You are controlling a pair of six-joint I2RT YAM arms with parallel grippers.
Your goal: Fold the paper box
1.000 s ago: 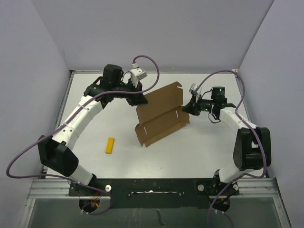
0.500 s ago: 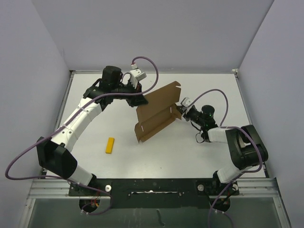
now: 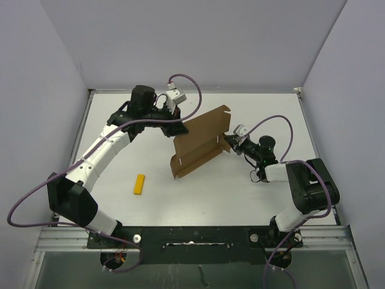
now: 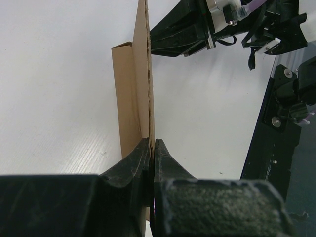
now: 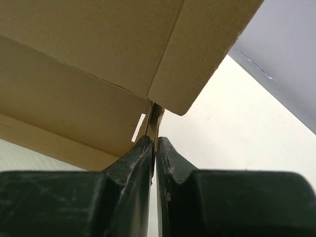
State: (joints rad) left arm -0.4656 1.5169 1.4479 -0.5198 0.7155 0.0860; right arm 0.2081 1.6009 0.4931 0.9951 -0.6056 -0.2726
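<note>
Both ends of your paper box point(image 3: 201, 137) are clamped: left pincer point(image 3: 180, 129) at upper-left edge, right pincer point(image 3: 229, 141) at right, long axis between.

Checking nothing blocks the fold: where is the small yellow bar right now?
In the top view, the yellow bar lies on the white table, left of centre, apart from the paper box and just right of the left arm.

Overhead; close wrist-cams, seemingly sharing box point(image 3: 204, 129)
</note>
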